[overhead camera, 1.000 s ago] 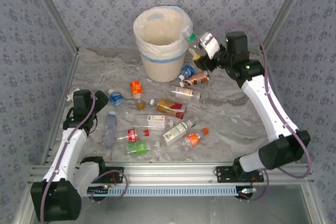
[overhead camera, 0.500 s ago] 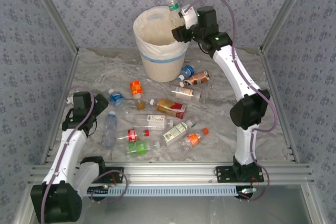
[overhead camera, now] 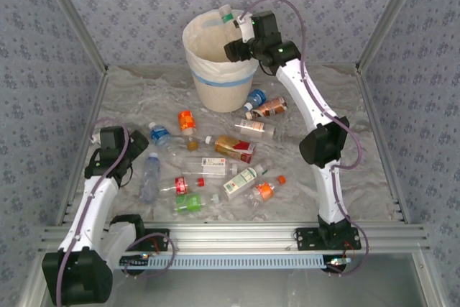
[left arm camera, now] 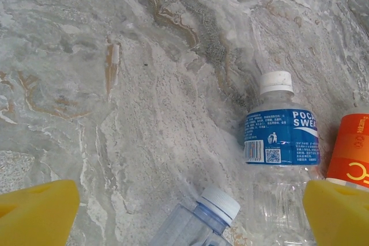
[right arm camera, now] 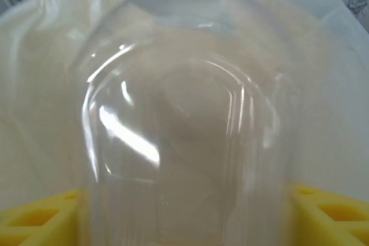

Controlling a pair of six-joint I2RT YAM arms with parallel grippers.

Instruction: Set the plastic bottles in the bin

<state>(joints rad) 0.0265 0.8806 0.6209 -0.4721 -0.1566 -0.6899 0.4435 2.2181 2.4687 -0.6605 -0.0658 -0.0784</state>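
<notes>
My right gripper (overhead camera: pixel 233 28) is letting go of a clear bottle with a green cap (overhead camera: pixel 226 14), over the open mouth of the bin (overhead camera: pixel 215 80). The right wrist view has that clear bottle (right arm camera: pixel 184 142) between the yellow fingers (right arm camera: pixel 328 211), with the bin's white liner (right arm camera: pixel 46 73) behind it. Several more bottles lie on the marble table (overhead camera: pixel 345 141), among them an orange one (overhead camera: pixel 187 120) and a green one (overhead camera: pixel 190 203). My left gripper (left arm camera: pixel 190 214) stands open above the table, near a blue-labelled bottle (left arm camera: pixel 281 136) and a clear bottle with a white cap (left arm camera: pixel 199 223).
The bin stands at the back centre against the patterned wall. Bottles spread across the middle of the table from beside the bin (overhead camera: pixel 267 108) down to the front (overhead camera: pixel 264 190). The left arm (overhead camera: pixel 108 156) sits low at the left edge. Metal frame rails run along the sides.
My right arm swung left from beside the bin, carrying the green-capped bottle over the bin's mouth. The left arm and the table's bottles have not moved.
</notes>
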